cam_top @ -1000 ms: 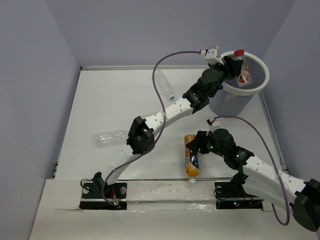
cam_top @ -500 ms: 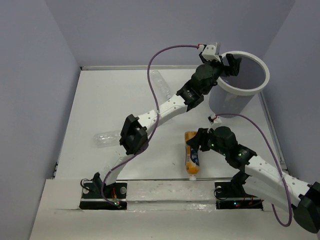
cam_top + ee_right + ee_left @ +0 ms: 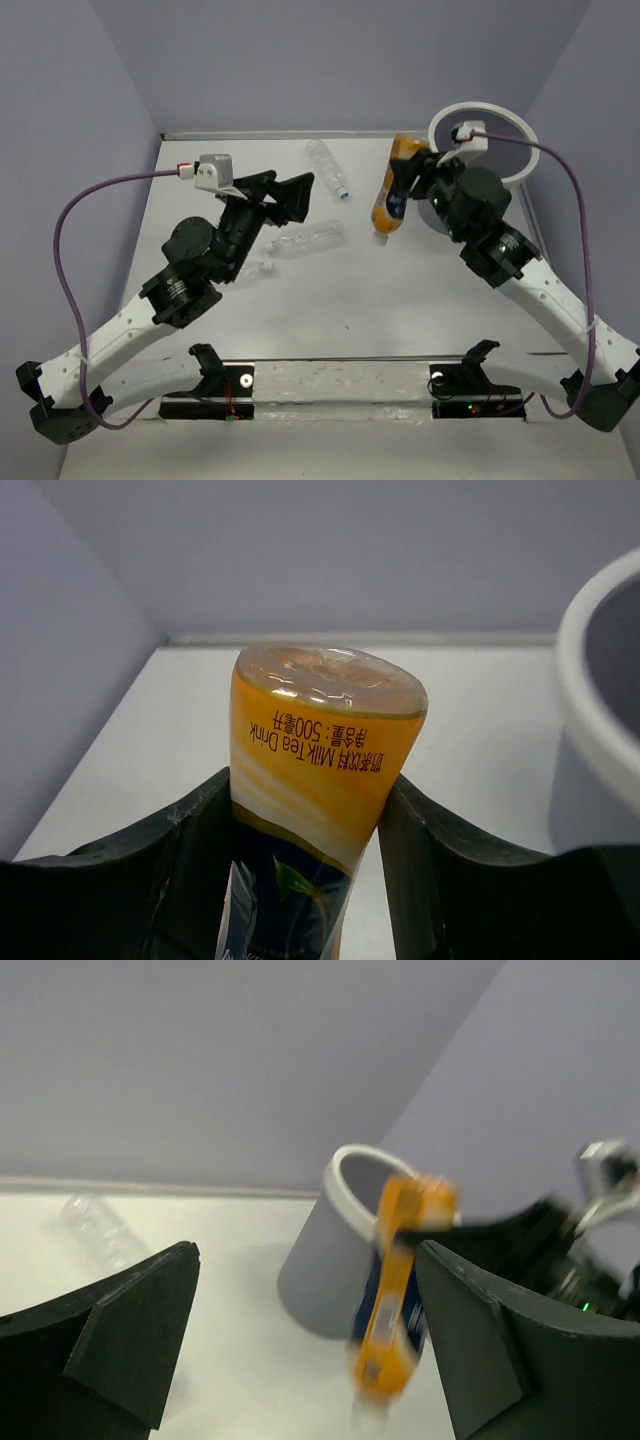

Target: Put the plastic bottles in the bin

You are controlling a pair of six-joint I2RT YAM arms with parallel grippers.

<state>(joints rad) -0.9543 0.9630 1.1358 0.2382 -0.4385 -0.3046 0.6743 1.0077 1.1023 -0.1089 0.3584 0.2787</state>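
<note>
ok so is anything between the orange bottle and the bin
Nothing visible does. The right end effector holds the orange milk tea bottle cap down in the air, just left of the bin, with no other object in the gap to its rim.

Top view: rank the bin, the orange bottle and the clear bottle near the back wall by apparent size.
1. Bin, partly hidden by the right arm.
2. Orange bottle; held up nearer the camera, so its lead is unsure.
3. Clear bottle near the back wall.

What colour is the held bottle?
The milk tea bottle is orange with dark blue; right wrist view.
</note>
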